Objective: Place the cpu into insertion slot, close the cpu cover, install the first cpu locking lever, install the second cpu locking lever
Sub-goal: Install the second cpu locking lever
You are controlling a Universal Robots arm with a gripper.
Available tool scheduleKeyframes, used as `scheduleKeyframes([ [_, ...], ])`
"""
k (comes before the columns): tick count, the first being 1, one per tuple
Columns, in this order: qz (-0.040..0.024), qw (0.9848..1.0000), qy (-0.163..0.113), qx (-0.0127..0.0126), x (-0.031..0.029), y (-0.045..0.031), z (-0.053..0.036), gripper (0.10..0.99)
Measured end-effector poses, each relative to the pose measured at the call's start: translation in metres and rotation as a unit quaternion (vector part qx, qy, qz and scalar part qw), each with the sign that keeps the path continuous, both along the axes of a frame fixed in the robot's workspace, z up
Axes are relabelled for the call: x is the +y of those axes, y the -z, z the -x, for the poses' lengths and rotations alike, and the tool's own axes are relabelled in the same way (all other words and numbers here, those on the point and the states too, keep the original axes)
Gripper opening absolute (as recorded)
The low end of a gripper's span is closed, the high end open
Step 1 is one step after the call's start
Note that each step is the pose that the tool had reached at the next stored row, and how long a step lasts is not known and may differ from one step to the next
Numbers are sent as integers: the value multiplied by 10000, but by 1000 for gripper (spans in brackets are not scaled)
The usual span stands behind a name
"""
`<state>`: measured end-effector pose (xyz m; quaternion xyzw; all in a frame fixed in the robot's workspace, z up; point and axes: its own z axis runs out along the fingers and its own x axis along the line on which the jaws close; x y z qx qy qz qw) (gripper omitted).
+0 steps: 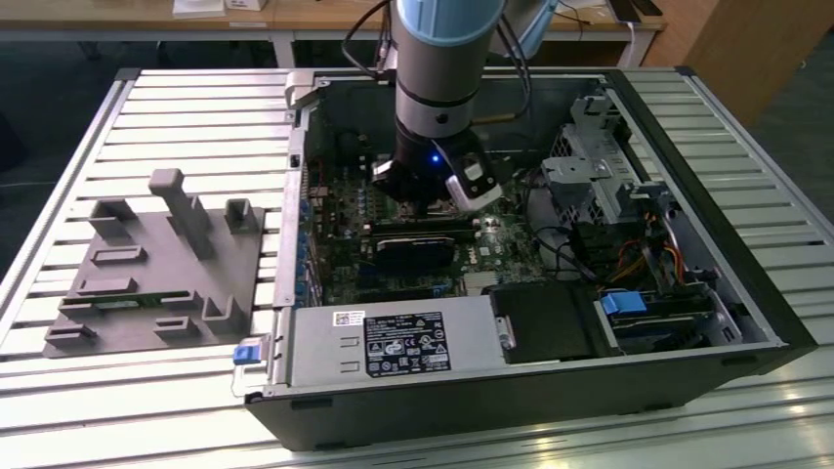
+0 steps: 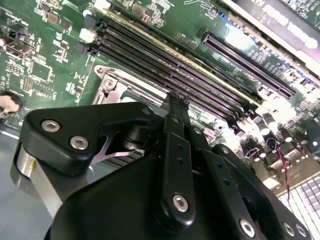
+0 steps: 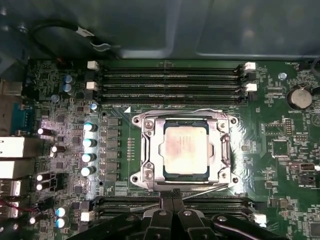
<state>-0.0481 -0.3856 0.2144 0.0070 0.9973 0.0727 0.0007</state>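
cpu: a small flat square chip with a pale metal face, seated in the insertion slot near the middle of the green motherboard, just beside the rows of long black memory slots.
cpu cover: the grey metal frame lies down flat around the chip, whose face shows through the cut-out.
Locking levers: thin wire levers run along the frame's edges toward the memory rows; whether they are latched I cannot tell.
Gripper: in the first wrist view its black fingers are pressed together with nothing between them, poised just beside the socket edge nearest the lower memory rows. In the exterior view the arm reaches down into the open computer case.
Handling, as a judgement: the chip is light, rigid and fragile, and smooth on its face; it is best held by its side edges. The cover is thin, stiff sheet metal. The levers look springy and want a push near their free ends.
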Motion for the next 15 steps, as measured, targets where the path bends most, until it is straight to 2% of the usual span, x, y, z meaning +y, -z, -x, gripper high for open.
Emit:
scheduleKeyframes([
  [5, -11, 10000, 0, 1, -16, 39, 4, 106],
  [9, -113, 9999, 0, 0, -74, 43, 22, 106],
  [12, -200, 9998, 0, -3, -102, 42, 74, 106],
  [15, -250, 9997, 0, -7, -116, 44, 124, 106],
])
